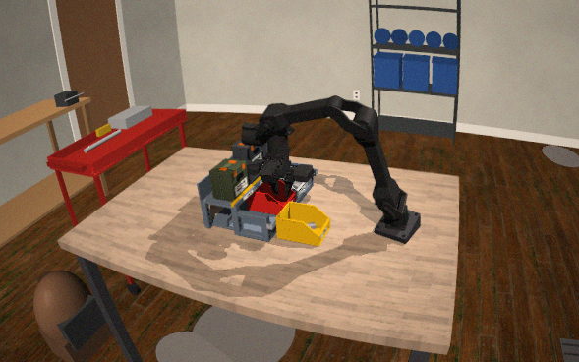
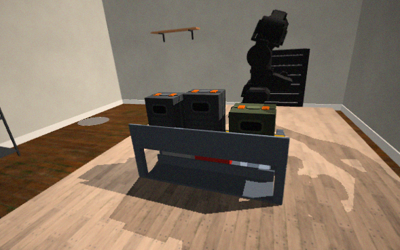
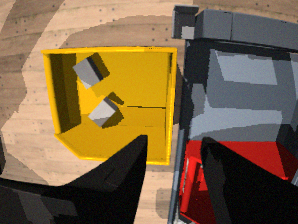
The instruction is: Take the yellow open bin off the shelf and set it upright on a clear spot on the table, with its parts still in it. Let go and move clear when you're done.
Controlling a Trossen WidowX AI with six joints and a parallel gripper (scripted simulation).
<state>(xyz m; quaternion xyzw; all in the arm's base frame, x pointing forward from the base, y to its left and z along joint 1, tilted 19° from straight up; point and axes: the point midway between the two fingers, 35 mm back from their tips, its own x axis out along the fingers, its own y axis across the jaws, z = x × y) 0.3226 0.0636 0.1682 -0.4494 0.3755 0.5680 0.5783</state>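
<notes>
Yellow bin (image 1: 302, 223): a smooth, open-fronted box, upright on the wooden table (image 1: 361, 295), just off the pincer's tips, a narrow gap from the shelf's edge.
Parts: two small grey cubes (image 3: 103, 112) lie inside the bin.
Pincer (image 3: 174, 163): black, wedge-shaped fingers part-spread, gripping nothing, poised above the gap between bin and shelf.
Shelf (image 2: 208, 143): grey, flat-panelled, directly below the pincer, holding a red bin (image 1: 269, 202).
Crates: two dark boxes (image 2: 185, 109) and one olive box (image 2: 252, 119) crowd the shelf top behind the pincer.
</notes>
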